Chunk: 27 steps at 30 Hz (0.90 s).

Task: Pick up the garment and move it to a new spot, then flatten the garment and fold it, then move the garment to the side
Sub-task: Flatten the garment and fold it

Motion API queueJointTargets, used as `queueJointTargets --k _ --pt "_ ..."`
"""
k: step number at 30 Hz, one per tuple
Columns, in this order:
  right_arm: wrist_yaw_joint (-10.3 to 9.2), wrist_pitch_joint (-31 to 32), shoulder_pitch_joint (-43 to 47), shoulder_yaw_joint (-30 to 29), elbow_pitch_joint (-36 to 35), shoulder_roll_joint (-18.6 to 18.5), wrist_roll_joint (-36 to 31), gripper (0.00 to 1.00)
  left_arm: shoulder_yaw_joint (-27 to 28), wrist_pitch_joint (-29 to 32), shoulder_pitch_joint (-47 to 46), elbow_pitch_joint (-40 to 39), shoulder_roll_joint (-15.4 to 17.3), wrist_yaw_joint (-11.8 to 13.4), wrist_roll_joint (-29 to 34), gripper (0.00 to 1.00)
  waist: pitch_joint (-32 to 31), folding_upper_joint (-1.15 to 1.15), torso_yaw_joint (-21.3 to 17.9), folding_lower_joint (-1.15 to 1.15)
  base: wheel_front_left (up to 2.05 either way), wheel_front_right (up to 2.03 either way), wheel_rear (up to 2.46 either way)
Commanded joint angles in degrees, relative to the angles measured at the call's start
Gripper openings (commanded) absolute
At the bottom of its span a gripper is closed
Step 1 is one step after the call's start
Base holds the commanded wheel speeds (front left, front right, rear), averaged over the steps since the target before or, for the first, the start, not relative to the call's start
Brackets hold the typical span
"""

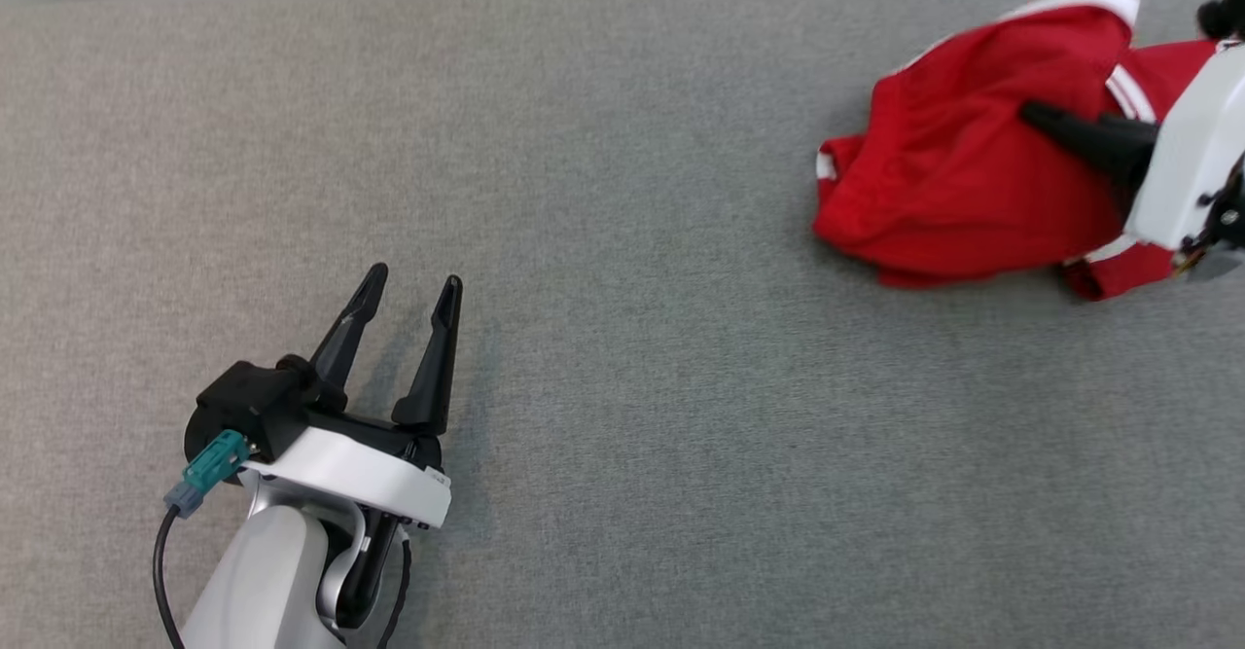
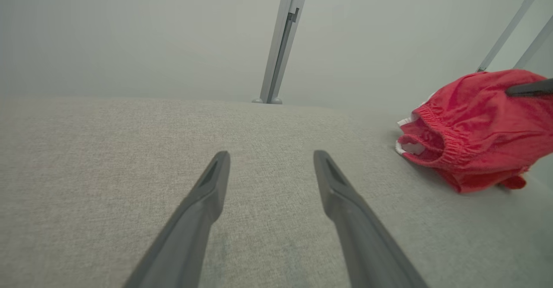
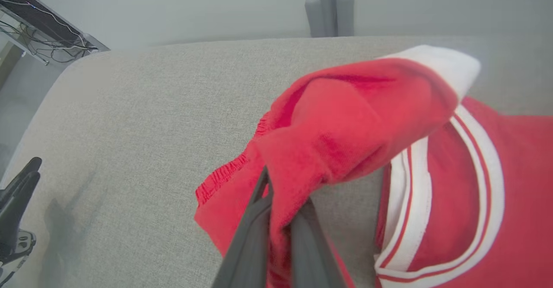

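Observation:
The garment [image 1: 963,172] is red with white stripes and lies crumpled at the far right of the grey table [image 1: 603,240]. My right gripper [image 1: 1036,116] reaches in from the right edge and is shut on a fold of the red cloth. In the right wrist view the garment [image 3: 358,119] bunches between the two dark fingers [image 3: 255,232], its white trim curving to the right. My left gripper [image 1: 413,284] stands open at the lower left, well apart from the cloth. The left wrist view has its open fingers [image 2: 345,206] over bare table, with the garment [image 2: 475,128] at the right.
A grey upright post [image 2: 281,42] rises behind the table's far edge. A shelf with cables [image 3: 39,24] sits past the table's rounded corner in the right wrist view. A broad stretch of grey cloth surface lies between the two grippers.

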Motion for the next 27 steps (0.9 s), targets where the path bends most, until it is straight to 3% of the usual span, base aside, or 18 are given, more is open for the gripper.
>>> queueJointTargets --k 1,15,22,27 --pt "0.13 -0.7 -1.6 1.21 -1.04 -1.81 0.66 0.0 -0.07 -0.03 -1.13 -0.22 0.23 -0.1 -0.33 1.0 1.69 0.0 1.1 0.0 0.0 0.0 0.0" --pt "0.09 -0.94 -11.61 19.1 -5.7 -18.84 0.92 0.0 -0.15 -0.03 -1.83 -0.14 1.01 -0.1 -0.55 1.0 4.54 0.0 2.3 0.0 0.0 0.0 0.0" --pt "0.08 -3.8 -16.58 26.32 -4.94 -24.01 -2.99 0.0 0.03 -0.03 -2.22 -0.51 1.42 -0.1 -0.15 1.0 5.52 0.0 1.63 0.0 0.0 0.0 0.0" --pt "0.08 -5.93 -19.12 29.58 -2.11 -25.08 -4.81 0.0 0.02 -0.03 -2.66 -0.62 1.58 -0.1 -0.17 1.0 6.18 0.0 1.49 0.0 0.0 0.0 0.0"
